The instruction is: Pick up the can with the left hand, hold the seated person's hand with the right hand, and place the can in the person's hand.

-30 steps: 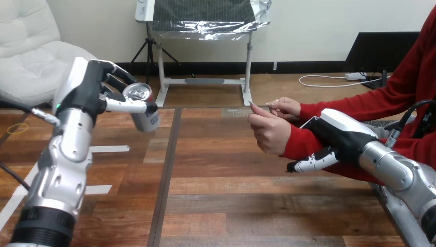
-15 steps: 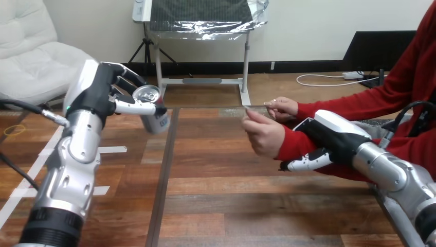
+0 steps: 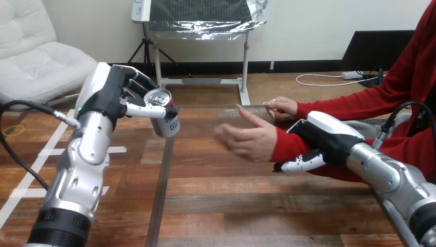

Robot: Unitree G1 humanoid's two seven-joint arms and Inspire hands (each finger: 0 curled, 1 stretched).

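My left hand (image 3: pixel 115 92) is raised above the table, its fingers and thumb curled round a silver can (image 3: pixel 163 113) that tilts with its top toward me. To the right of the can, a short gap away, the person's hand (image 3: pixel 249 140) in a red sleeve reaches out with the fingers spread and the thumb up. My right hand (image 3: pixel 324 141) wraps the red-sleeved forearm just behind the wrist, fingers curled under it. A second hand of the person (image 3: pixel 282 107) rests farther back near the table's far edge.
The wooden table (image 3: pixel 247 200) has a dark seam running front to back under the can. White tape strips (image 3: pixel 110 150) lie on its left part. The person's red-sleeved arms cross the right side of the table.
My left hand has carried the can to the right, closer to the person's hand. The person's hand has opened from curled and stretched left. My right hand moved slightly left with the forearm.
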